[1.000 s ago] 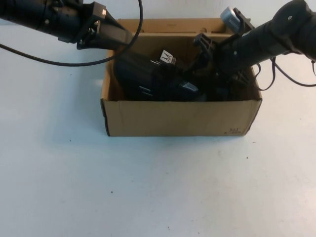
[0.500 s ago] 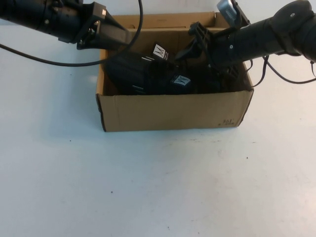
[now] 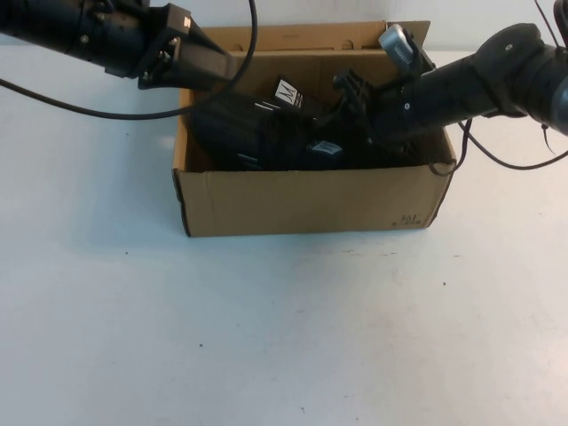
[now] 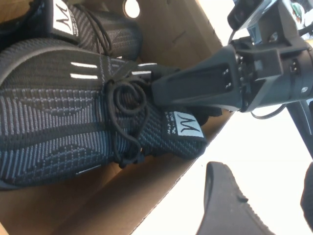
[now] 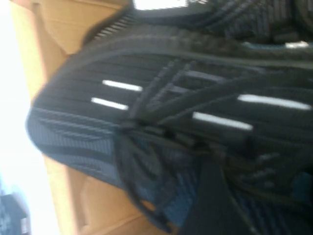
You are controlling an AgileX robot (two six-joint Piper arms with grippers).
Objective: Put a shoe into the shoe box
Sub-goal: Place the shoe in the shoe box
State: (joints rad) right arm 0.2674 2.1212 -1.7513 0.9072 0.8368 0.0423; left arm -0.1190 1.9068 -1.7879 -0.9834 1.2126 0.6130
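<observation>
The brown cardboard shoe box [image 3: 311, 202] stands open at mid table with two black knit shoes inside. The nearer shoe [image 3: 293, 142] lies along the front wall, its white tongue label facing up; it also shows in the left wrist view [image 4: 58, 122] and fills the right wrist view [image 5: 146, 98]. The second shoe [image 3: 282, 96] lies behind it. My right gripper [image 3: 344, 114] reaches into the box from the right and is part open at the nearer shoe at its laces and tongue [image 4: 156, 90]. My left gripper [image 3: 217, 67] hovers open and empty over the box's back left corner [image 4: 261, 188].
The box's flap lid [image 3: 302, 37] stands up at the back. Black cables [image 3: 133, 114] hang from both arms beside the box. White table [image 3: 284, 337] lies in front of the box and to both sides.
The box with the shoes slid a little left and back. My right arm moved left and settled lower into the box by the nearer shoe. My left arm has not moved.
</observation>
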